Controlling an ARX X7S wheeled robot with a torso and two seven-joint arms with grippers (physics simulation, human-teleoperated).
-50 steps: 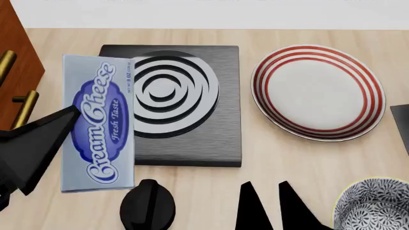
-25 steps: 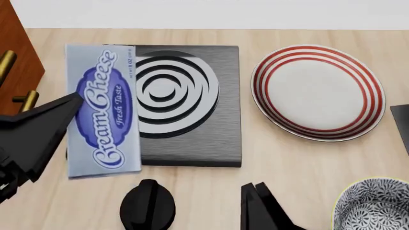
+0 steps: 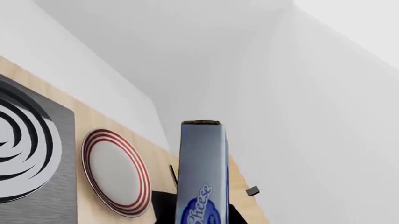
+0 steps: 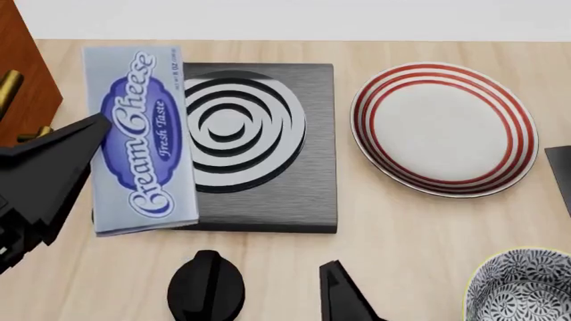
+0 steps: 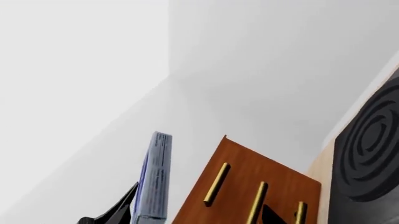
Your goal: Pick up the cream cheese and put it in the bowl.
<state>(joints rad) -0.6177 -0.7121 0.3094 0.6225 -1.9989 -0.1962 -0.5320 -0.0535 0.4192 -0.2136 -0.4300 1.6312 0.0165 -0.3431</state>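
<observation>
Gripping the flat pale silver-blue cream cheese box [image 4: 141, 140] along its left edge, black left end effector [image 4: 53, 170] closed on it, box lifted above the dark stove plate [image 4: 267, 200] on the wooden counter [image 4: 419, 227]. Speckled black-and-white bowl [image 4: 522, 287] well apart at the near right corner. Right end effector [image 4: 344, 297] only partly visible, opening impossible to tell.

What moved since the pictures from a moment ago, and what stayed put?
The cream cheese, held by the left gripper, rose a little in the head view and leans slightly more. The right gripper slid toward the robot's left and sank lower in the view; only one dark finger tip shows. The stove plate, the red-ringed plate, the bowl and the black knob stayed put.
</observation>
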